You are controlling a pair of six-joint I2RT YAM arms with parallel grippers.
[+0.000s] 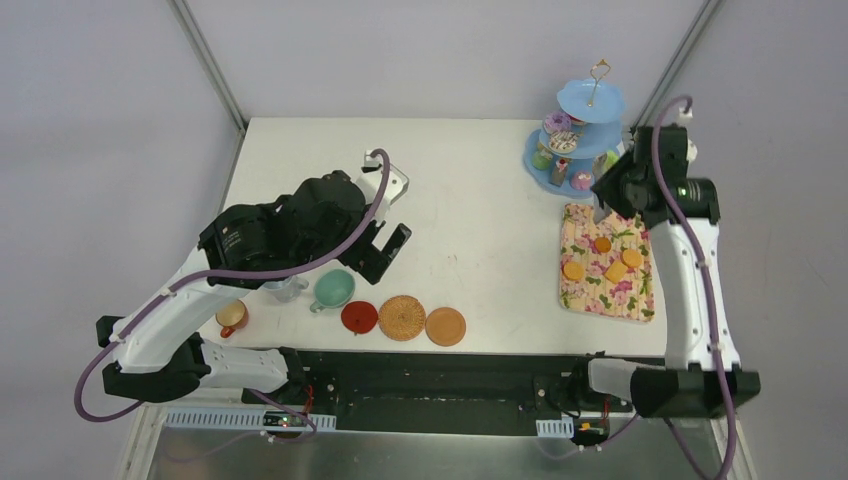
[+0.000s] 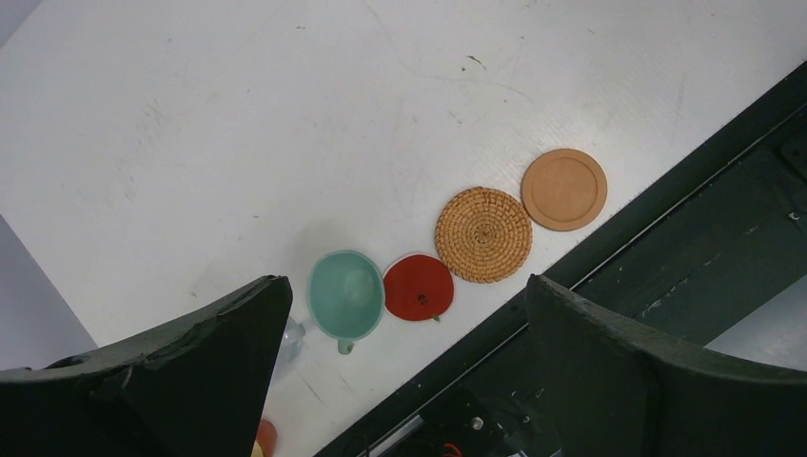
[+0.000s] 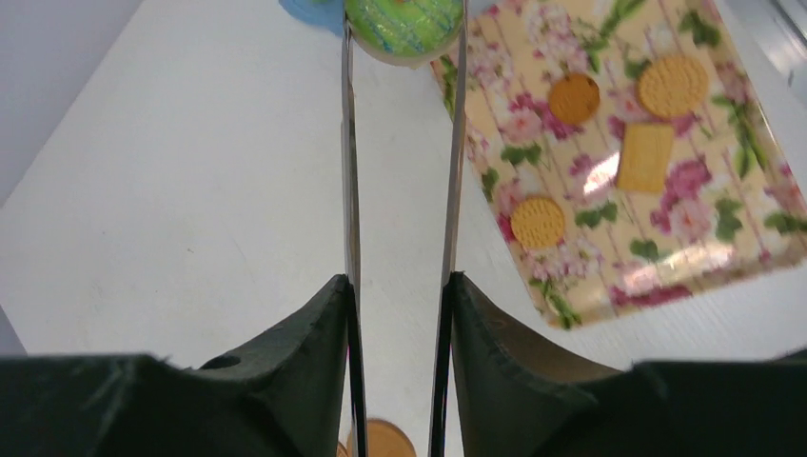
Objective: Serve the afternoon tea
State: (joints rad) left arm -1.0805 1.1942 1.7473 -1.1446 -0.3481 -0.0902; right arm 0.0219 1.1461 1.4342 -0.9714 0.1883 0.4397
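1. Now the right gripper (image 3: 398, 286) is squeezing the tongs (image 3: 348, 190), its fingers pressing on both blades from outside.
2. The tongs' tips are pinching a green donut (image 3: 404, 24) at the far left corner of the tray (image 3: 666, 257).
3. Four biscuits (image 3: 538, 221) are lying on the tray, three round and one rectangular.
4. The stand (image 1: 605, 100) is sitting just past the tray's far edge, carrying more donuts (image 1: 556, 123) on its tiers.
5. Three coasters are lying in a row well left of the tray: the tan coaster (image 2: 563, 188) nearest it, the woven coaster (image 2: 483, 234) next, the red coaster (image 2: 419, 288) farthest.
6. The mint cup (image 2: 344, 293) is sitting just beside the red coaster, on the side away from the tray.
7. Farther from the tray, the grey-blue cup (image 1: 288, 290) is showing only partly under the left arm, and the orange cup (image 1: 232, 317) is sitting farthest of all.
8. The left gripper (image 2: 404, 284) is hanging well left of the tray, fingers spread wide and gripping nothing.
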